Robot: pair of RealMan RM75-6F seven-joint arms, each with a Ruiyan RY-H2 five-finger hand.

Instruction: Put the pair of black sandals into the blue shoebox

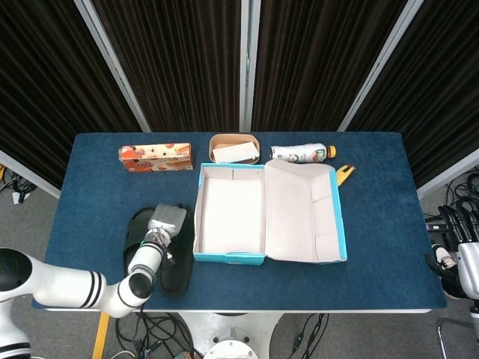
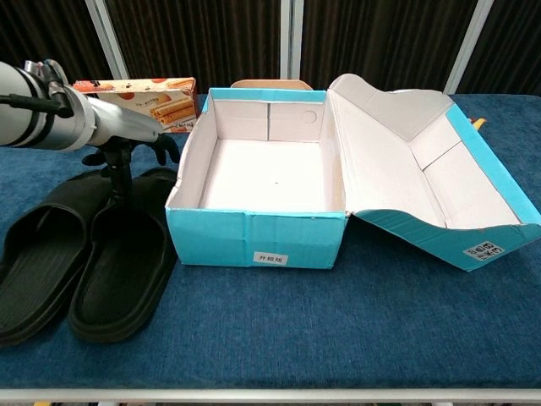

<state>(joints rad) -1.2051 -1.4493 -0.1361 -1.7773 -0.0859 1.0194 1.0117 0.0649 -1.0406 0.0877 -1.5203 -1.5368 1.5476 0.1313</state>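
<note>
Two black sandals lie side by side on the blue table, left of the shoebox: the left sandal (image 1: 135, 233) (image 2: 44, 254) and the right sandal (image 1: 178, 271) (image 2: 125, 266). The blue shoebox (image 1: 228, 258) (image 2: 254, 237) stands open and empty, its lid (image 1: 307, 213) (image 2: 423, 161) folded out to the right. My left hand (image 1: 166, 223) (image 2: 127, 135) hovers over the sandals' toe ends, fingers apart and pointing down, one fingertip (image 2: 117, 188) reaching the right sandal's strap. It holds nothing. My right hand (image 1: 462, 262) hangs off the table's right edge, holding nothing.
At the back of the table stand a snack box (image 1: 155, 158) (image 2: 144, 100), a brown bowl (image 1: 234, 148) with a white item in it and a lying bottle (image 1: 299, 153). A small yellow-and-black object (image 1: 344, 173) lies beside the lid's far corner.
</note>
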